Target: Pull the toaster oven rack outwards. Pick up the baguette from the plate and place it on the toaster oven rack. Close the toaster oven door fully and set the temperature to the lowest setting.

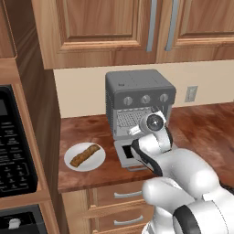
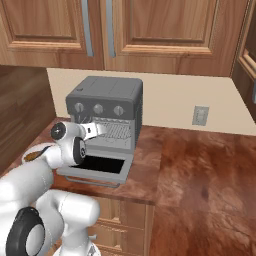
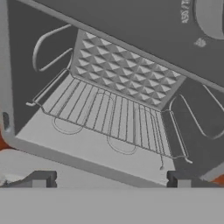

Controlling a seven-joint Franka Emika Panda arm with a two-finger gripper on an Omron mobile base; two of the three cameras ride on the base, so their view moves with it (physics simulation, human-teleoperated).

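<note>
The dark-grey toaster oven stands at the back of the counter, with three knobs above its opening. Its toaster oven door lies folded down flat in front. Inside the cavity sits the wire toaster oven rack, also seen as the rack. My gripper hovers just in front of the opening, above the door and pointing into the cavity. Its two fingertips stand wide apart, and the gripper is open with nothing between them. The baguette lies on the white plate, left of the oven.
A black microwave with a keypad fills the tall unit at the left. Wooden upper cabinets hang over the oven. A wall outlet is to the oven's right, over a wide stretch of brown counter. Drawers lie below.
</note>
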